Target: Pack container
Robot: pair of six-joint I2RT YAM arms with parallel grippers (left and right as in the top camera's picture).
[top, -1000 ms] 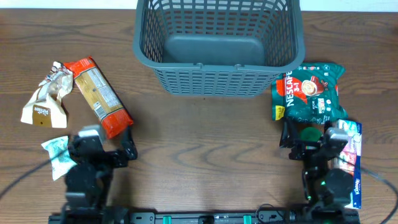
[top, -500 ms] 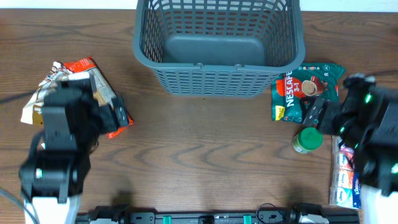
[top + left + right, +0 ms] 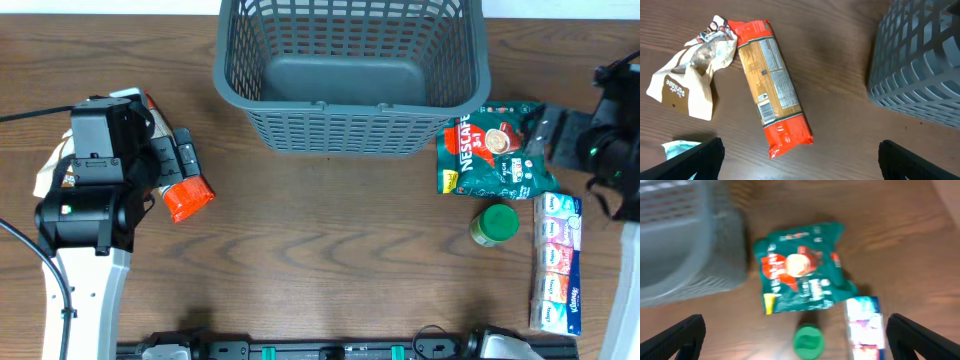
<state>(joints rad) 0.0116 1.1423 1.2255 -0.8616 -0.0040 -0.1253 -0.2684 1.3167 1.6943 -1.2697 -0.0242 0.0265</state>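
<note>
My left tool (image 3: 802,161) hangs over the left side of the table (image 3: 330,250) with its fingers spread wide and nothing between them. Below it lies a red and orange biscuit packet (image 3: 772,95), running lengthwise from the far side towards the near edge. A crumpled beige paper bag (image 3: 685,85) touches the packet's far end on the side nearer the left edge, and a small pale teal sachet (image 3: 682,147) peeks out beside my left finger.

My right tool (image 3: 800,339) hovers near the right edge, also wide and holding nothing. Its view is blurred, but I can make out a green Nescafe pouch (image 3: 500,150) with a green-lidded jar (image 3: 494,224) just nearside of it. A row of tissue packs (image 3: 558,260) runs along the right edge towards the near right corner.

The container (image 3: 350,135) sits at the middle of the far edge, upright, its solid grey floor showing. The pouch lies just beside its right near corner, and the biscuit packet is well apart from its left wall.

The table is dark brown wood grain.
</note>
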